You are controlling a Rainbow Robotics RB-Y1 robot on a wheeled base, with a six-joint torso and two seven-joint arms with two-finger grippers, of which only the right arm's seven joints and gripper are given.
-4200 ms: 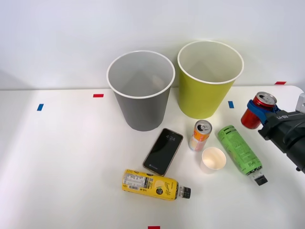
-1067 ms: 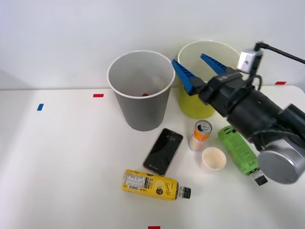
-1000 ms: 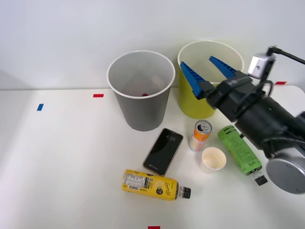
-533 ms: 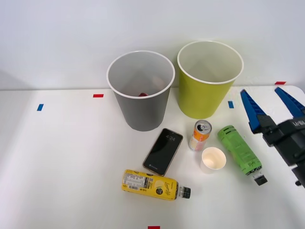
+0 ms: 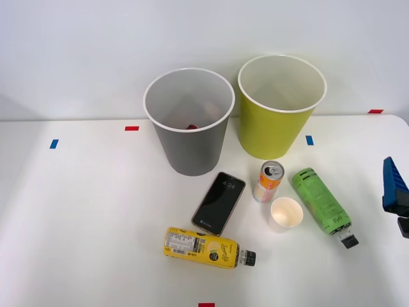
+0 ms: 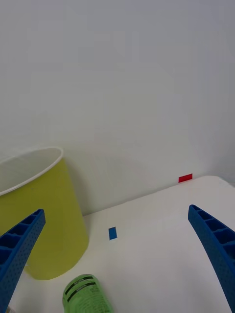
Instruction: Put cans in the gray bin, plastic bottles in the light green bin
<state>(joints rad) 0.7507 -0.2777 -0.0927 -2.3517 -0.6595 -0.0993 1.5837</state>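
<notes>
Right gripper [image 6: 117, 274] at table's right edge, jaws spread wide, empty. Red can [image 5: 192, 126] inside gray bin [image 5: 189, 144]. Orange-and-white can [image 5: 269, 181] upright near light green bin [image 5: 279, 109]; green-label bottle [image 5: 321, 202] lying right of it.

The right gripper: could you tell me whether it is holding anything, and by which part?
Nothing is held: the right gripper is open, its blue fingers spread with nothing between them.

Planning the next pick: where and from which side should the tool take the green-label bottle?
Judging by its pose, grip the green-label bottle mid-body, across its width, coming from above. It lies flat, cap toward the robot, and the paper cup sits close on its left.
</notes>
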